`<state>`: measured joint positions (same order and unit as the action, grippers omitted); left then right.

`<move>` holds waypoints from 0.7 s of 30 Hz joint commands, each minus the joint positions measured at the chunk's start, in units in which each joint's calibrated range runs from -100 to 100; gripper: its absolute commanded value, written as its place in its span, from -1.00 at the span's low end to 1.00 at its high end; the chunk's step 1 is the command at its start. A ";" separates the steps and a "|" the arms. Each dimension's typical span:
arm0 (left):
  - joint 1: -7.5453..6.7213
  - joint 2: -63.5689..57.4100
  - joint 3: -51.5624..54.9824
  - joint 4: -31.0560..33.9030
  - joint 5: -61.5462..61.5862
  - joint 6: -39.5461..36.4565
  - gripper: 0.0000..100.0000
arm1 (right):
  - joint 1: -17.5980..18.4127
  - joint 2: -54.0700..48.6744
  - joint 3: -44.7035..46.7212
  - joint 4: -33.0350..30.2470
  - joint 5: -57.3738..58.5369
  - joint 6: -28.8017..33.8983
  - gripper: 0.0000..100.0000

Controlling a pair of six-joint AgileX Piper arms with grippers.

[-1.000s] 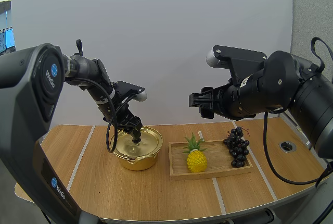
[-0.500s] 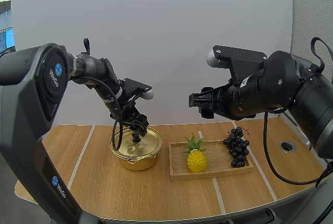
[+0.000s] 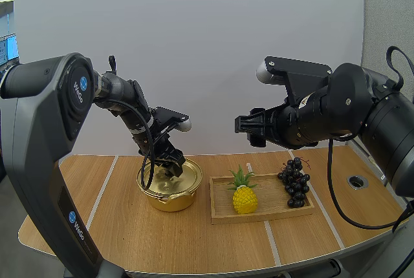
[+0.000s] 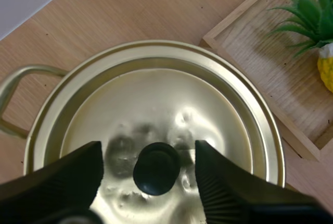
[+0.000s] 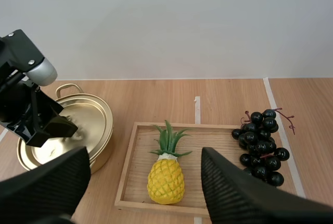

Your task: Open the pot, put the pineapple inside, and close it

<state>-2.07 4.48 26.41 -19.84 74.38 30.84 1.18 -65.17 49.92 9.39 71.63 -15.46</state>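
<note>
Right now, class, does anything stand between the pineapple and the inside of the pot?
Yes: the lid covers the pot. The left end effector, open, straddles the lid's knob, not gripping it.

Count: one pot (image 3: pixel 169 191), one lid (image 4: pixel 156 104) on it. One pineapple (image 3: pixel 244 198). One bunch of grapes (image 3: pixel 295 184). One wooden tray (image 3: pixel 259 216). One surface (image 3: pixel 162 239).

left end effector (image 3: pixel 172 165) low, jaws spread; right end effector (image 3: pixel 248 128) high, jaws spread
</note>
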 commanded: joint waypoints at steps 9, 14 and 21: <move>-0.17 -0.15 -0.53 -0.87 7.00 0.24 -1.00 | -0.17 -0.19 -0.33 0.20 -0.50 -0.19 1.00; -0.17 -3.03 -0.53 -0.87 8.95 0.24 -1.00 | -0.17 -0.19 -0.33 0.20 -0.50 -0.19 1.00; -0.17 -12.54 -4.41 -0.87 9.84 -0.45 -1.00 | -0.17 -0.19 -0.33 0.20 -0.50 -0.19 1.00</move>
<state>-2.07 -4.13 24.07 -19.84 82.91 30.83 1.18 -65.17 49.92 9.39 71.63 -15.46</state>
